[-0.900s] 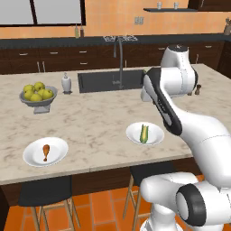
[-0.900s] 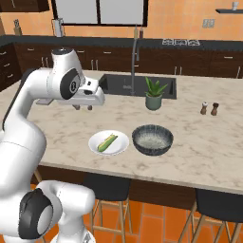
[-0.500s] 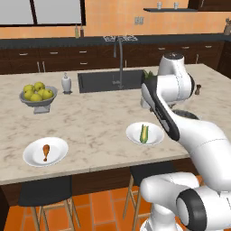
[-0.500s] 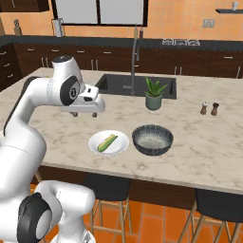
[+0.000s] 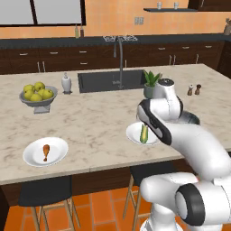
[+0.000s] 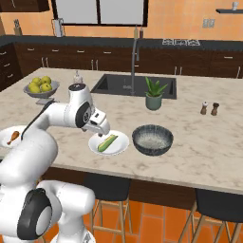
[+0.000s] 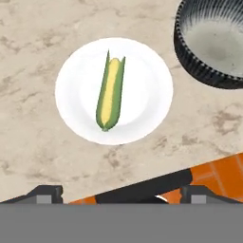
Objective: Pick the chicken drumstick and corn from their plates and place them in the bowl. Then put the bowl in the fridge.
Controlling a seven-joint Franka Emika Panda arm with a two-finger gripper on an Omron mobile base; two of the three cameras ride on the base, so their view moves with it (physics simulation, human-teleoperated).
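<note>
Corn (image 7: 110, 93) lies on its white plate (image 7: 152, 80) directly below my pincer (image 7: 121, 193), bowl (image 7: 213, 42) just right of it. Its long axis runs near-to-far, my wide-open tips straddling left and right.

Flanking base views; hand view over corn (image 7: 110, 93)

The counter (image 5: 90, 122) looks like smooth stone, pale beige with soft brown marks. On it, the plate (image 7: 76, 95) under the corn (image 7: 110, 92) is plain white, smooth and matt. The corn has bumpy yellow grains and smooth green leaves. Beside that plate, the bowl (image 7: 190, 52) is dark with fine ridges outside and a speckled grey inside. Behind the counter, the cabinets (image 6: 190, 64) look like dark wood.
</note>
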